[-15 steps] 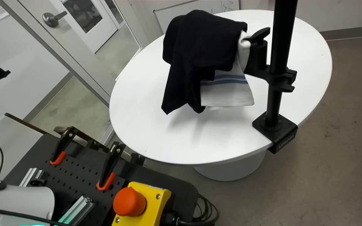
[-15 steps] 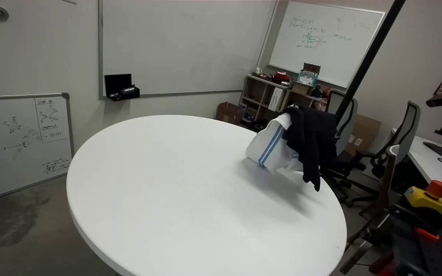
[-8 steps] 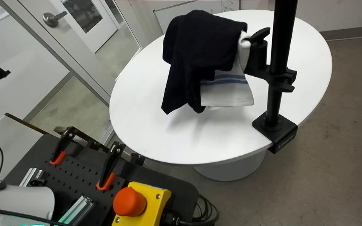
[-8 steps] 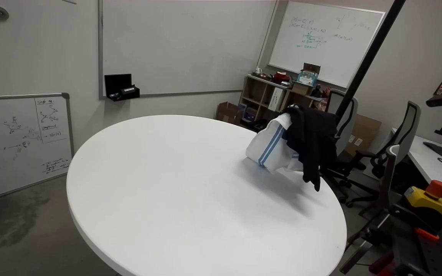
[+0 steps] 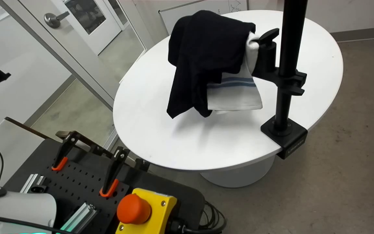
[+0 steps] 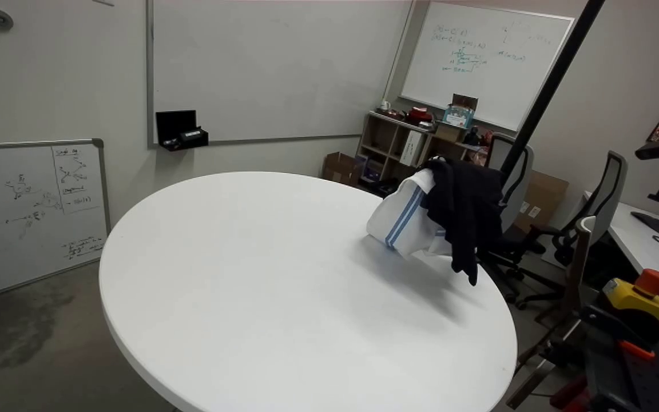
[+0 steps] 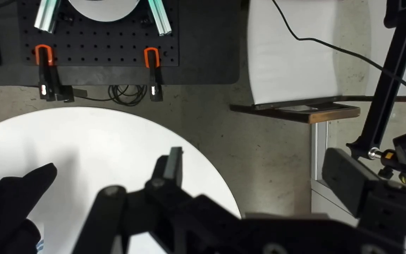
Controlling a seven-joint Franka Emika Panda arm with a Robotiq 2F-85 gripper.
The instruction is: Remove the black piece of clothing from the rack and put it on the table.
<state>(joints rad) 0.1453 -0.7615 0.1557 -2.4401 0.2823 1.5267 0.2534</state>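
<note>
The black piece of clothing [image 5: 206, 48] hangs draped over the short arm of the rack [image 5: 292, 35], above the round white table [image 5: 148, 136]. It also shows in an exterior view [image 6: 469, 200], with the rack's post [image 6: 552, 80] behind it. Its lower ends hang free just above the tabletop. The rack's arm is mostly hidden by fabric. My gripper [image 7: 259, 169] shows only in the wrist view, open, with nothing between its fingers. It is above the table's edge and the floor, apart from the garment. Dark fabric [image 7: 16, 201] shows at the lower left there.
A white towel with blue stripes [image 5: 234, 99] hangs beside and partly under the garment, also in an exterior view [image 6: 404, 214]. The rack's base [image 5: 284, 133] sits on the table's edge. Orange-handled clamps [image 5: 110, 174] and a yellow stop-button box [image 5: 154, 208] sit on the robot's stand.
</note>
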